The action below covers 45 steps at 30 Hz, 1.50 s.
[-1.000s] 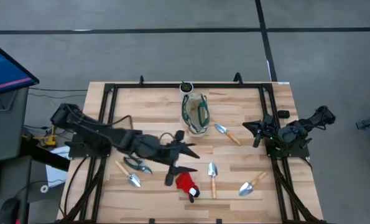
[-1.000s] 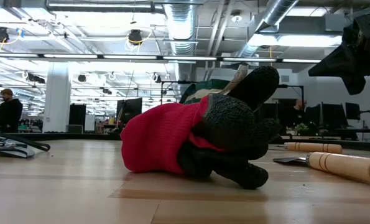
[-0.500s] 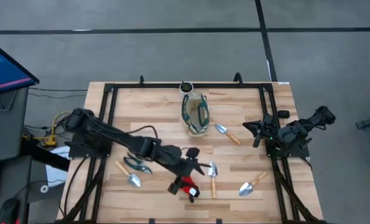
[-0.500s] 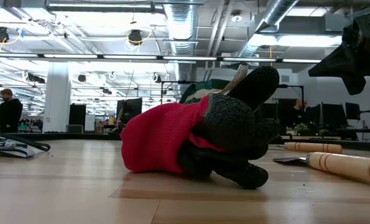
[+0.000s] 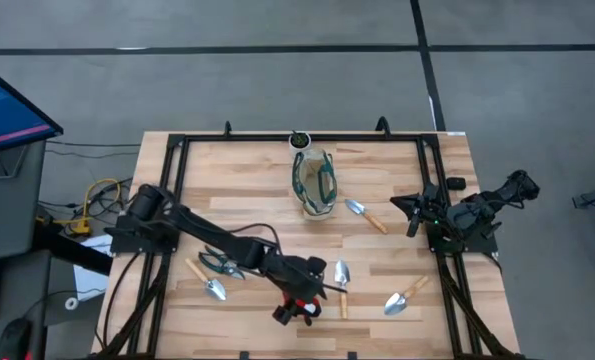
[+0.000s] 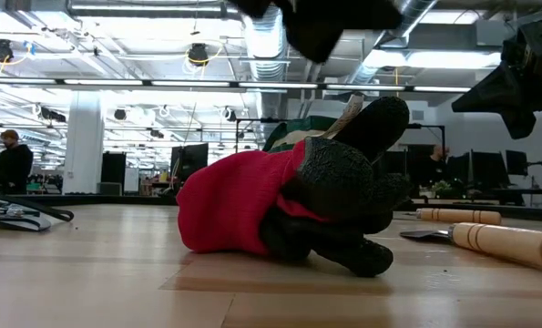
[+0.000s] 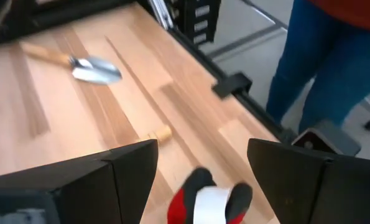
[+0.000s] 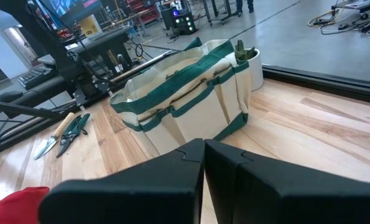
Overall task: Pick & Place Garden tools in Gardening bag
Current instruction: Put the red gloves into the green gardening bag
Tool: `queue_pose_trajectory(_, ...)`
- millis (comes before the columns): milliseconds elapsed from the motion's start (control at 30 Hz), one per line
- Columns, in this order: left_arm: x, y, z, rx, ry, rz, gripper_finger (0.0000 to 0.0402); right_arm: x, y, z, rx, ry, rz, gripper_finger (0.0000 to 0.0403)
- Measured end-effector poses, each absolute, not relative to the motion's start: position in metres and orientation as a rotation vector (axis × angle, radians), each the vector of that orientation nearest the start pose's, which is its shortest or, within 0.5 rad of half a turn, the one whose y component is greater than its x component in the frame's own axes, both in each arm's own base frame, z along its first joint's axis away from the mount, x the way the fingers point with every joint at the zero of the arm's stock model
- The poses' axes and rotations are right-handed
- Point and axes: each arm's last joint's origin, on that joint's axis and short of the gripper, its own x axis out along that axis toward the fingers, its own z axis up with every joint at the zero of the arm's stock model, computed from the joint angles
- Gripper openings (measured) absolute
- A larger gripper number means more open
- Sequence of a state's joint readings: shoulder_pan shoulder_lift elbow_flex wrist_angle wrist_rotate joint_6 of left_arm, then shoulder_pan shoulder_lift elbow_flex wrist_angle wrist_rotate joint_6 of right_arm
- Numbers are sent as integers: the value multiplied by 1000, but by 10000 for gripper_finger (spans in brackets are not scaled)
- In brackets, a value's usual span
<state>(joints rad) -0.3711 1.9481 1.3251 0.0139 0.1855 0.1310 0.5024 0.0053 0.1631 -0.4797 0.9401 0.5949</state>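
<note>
Wooden table (image 5: pixel 397 160) | left gripper (image 5: pixel 299 300) spread wide right over red-and-black glove (image 6: pixel 280 210), ready to grab | right gripper (image 5: pixel 413 212) pressed together, waiting at table's side | gardening bag (image 5: pixel 315 185) far side, open

An open industrial lab — exposed ceiling ducts (image 6: pixel 266 36), rows of monitors (image 6: pixel 193 159), concrete floor (image 5: pixel 277 90).

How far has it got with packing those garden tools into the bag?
Barely started, it seems. Nothing can be seen inside the bag. The left gripper hangs open over the red-and-black glove, not gripping it. The trowels and pruning shears lie on the table. The right gripper waits shut.
</note>
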Motion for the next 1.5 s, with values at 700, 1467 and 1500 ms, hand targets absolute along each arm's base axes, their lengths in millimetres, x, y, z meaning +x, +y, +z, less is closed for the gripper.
queue_pose_trajectory(700,401,-161,102,201,938,-529,238,72,13,176,368,106,-488,6)
queue_pose_trajectory(1467,376,-106,263,-23,488,223,37,72,13,176,369,106,-488,6)
queue_pose_trajectory(1500,373,-98,279,-37,416,307,37,72,13,176,370,105,-488,6)
